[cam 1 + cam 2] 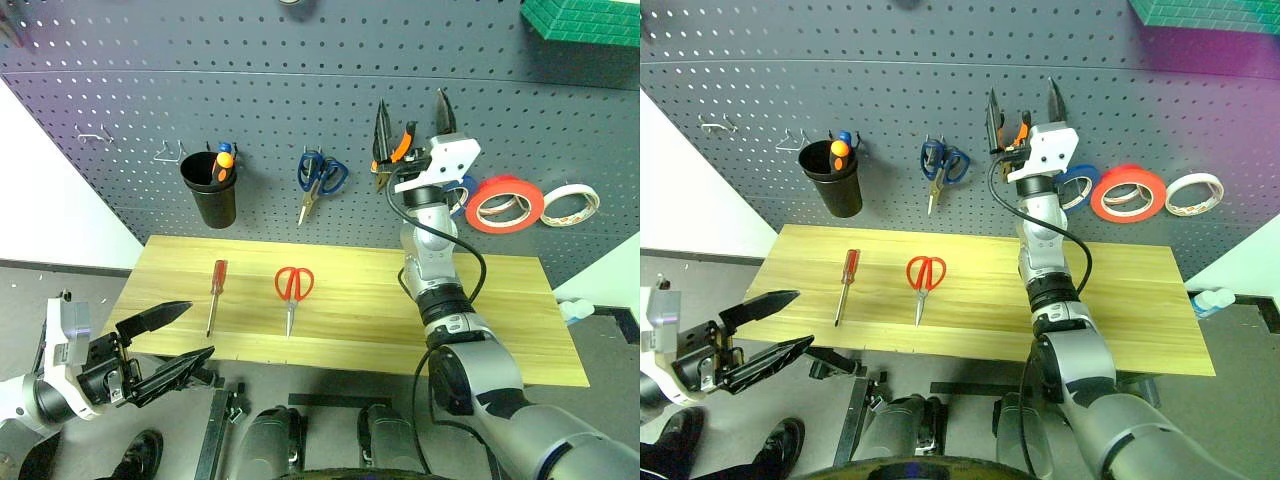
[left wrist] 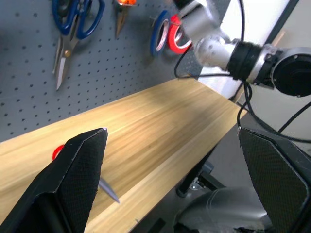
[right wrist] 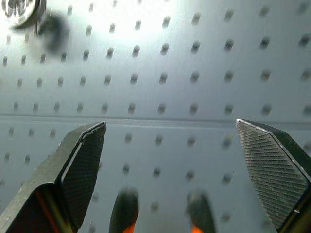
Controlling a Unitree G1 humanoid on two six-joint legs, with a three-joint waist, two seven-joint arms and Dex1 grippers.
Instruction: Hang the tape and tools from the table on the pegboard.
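The red-handled screwdriver and the red-handled scissors lie side by side on the left half of the wooden table. On the pegboard hang the orange-and-black pliers and, further right, the red-orange tape. My right gripper is raised against the board, open, its fingers either side of the pliers with the tips above them. The pliers' handles show low between those fingers. My left gripper hangs open off the table's front left corner, holding nothing.
A black cup with small screwdrivers and blue-handled scissors hang on the board's left half. A blue roll sits behind my right wrist, and a white roll hangs far right. A green block juts out at the top right.
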